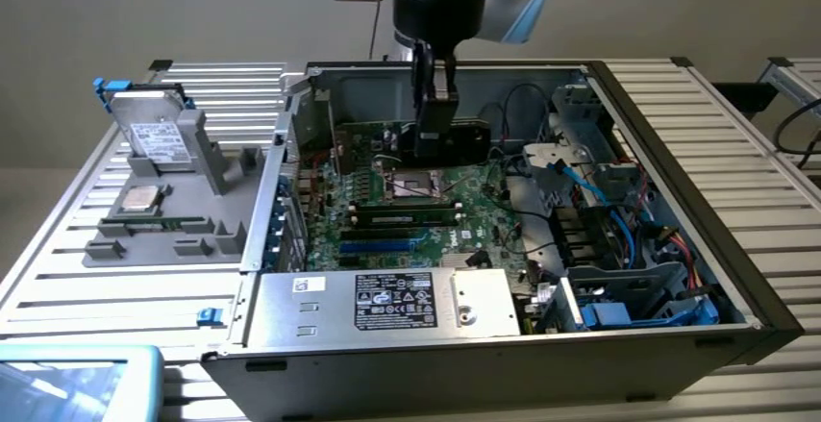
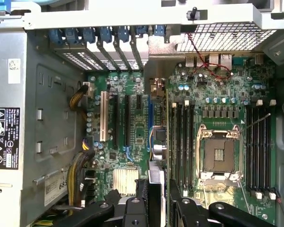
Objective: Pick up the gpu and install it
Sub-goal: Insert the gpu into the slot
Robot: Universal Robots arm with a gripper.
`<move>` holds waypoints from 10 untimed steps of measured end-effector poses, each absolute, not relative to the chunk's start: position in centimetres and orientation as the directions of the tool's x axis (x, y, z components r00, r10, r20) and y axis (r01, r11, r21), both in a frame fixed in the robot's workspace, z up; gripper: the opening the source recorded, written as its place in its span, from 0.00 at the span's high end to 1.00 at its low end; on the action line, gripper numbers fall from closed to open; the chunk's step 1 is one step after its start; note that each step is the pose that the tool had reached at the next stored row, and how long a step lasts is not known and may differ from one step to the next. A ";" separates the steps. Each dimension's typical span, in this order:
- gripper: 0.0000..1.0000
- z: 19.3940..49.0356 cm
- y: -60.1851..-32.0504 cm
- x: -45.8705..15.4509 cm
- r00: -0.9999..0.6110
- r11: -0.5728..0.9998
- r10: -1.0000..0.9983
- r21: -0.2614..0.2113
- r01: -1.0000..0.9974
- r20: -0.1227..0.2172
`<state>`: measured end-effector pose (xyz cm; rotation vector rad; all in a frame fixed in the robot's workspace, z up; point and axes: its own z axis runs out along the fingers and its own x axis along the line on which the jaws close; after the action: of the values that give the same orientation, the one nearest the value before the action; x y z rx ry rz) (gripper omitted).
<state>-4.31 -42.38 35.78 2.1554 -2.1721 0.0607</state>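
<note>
A slatted metal desk (image 1: 718, 105) carries everything, against a plain pale wall; on it lies an open computer case (image 1: 660, 138), side panel off, with its power supply (image 1: 385, 302) at the near edge and the green motherboard (image 1: 385, 201) exposed in the middle; on the exterior view's left sits a grey fixture (image 1: 167, 244) with a hard drive (image 1: 161, 138) propped up at its far end; the arm comes down from above into the case, and its pincer (image 1: 434, 105) (image 2: 157, 191) is closed on the gpu (image 1: 449, 143) (image 2: 159, 151), which hangs upright, edge down, over the far part of the board; in the wrist view the card runs alongside the blue slot (image 2: 149, 120). By my reading the pickup is done and the card is brought to its place; seating it is not finished, and whether its edge touches the slot I cannot tell.
</note>
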 end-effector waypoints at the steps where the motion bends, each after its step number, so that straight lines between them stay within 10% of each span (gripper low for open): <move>1: 0.72 35.7 -42.4 -4.4 -0.010 0.012 -0.996 0.029 -1.000 0.085; 10: 0.72 35.4 -42.4 -4.7 -0.037 0.040 -0.996 0.038 -0.998 0.085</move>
<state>-4.67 -42.38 35.37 2.1172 -2.2005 0.0489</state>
